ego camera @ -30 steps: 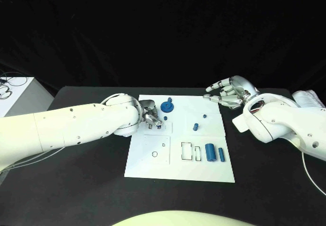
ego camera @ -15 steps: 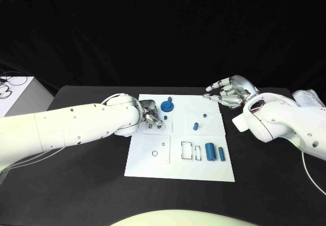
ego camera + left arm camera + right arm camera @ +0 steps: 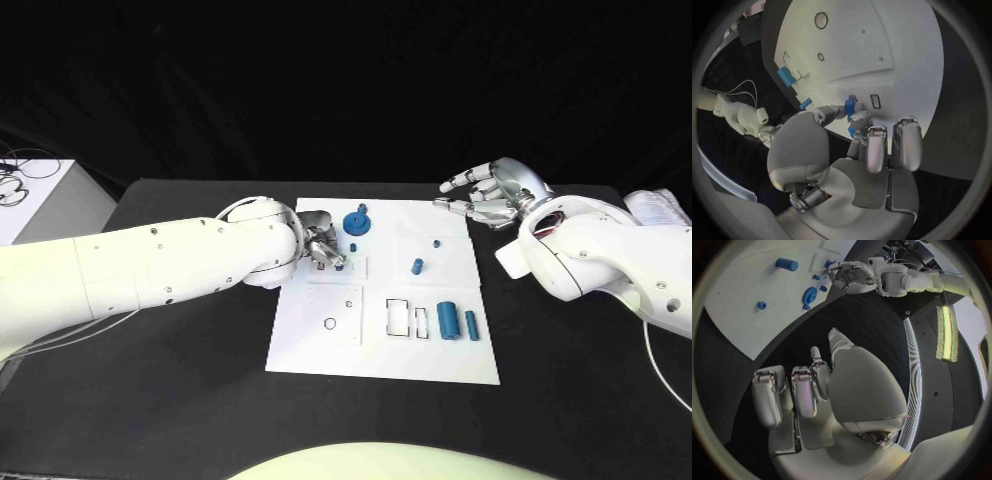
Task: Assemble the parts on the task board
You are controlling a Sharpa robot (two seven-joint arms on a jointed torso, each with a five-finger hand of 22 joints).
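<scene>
At the left of the head view we see the left hand [image 3: 320, 247] lowered over the upper left part of the task board [image 3: 384, 360], a flat white rectangular plate lying in the middle of the black table [image 3: 173, 400]. Its fingers are drawn together around a small blue part [image 3: 851, 106]; in the left wrist view that piece sits pinched between the thumb and the fingertips [image 3: 859, 120], just above the board's surface.

The board carries thin black outlines marking its recesses: a small oval outline [image 3: 330, 323] in the lower left panel, and two narrow rectangular outlines [image 3: 397, 317] just right of it. We cannot tell how deep these are.

Moving right, a round blue gear-like part [image 3: 356, 223] with a short stem stands near the board's upper edge, just beside the left hand. Further right a tiny blue stud [image 3: 434, 244] and a small blue peg [image 3: 417, 266] stand apart from each other in the upper right panel. In the lower right panel a thick blue cylinder [image 3: 449, 320] lies next to a thinner blue pin [image 3: 470, 322], the two side by side and both just right of the rectangular outlines.

Off the board's upper right corner, the right hand [image 3: 488, 196] hangs over the table with its fingers loosely curled yet apart, holding nothing.
</scene>
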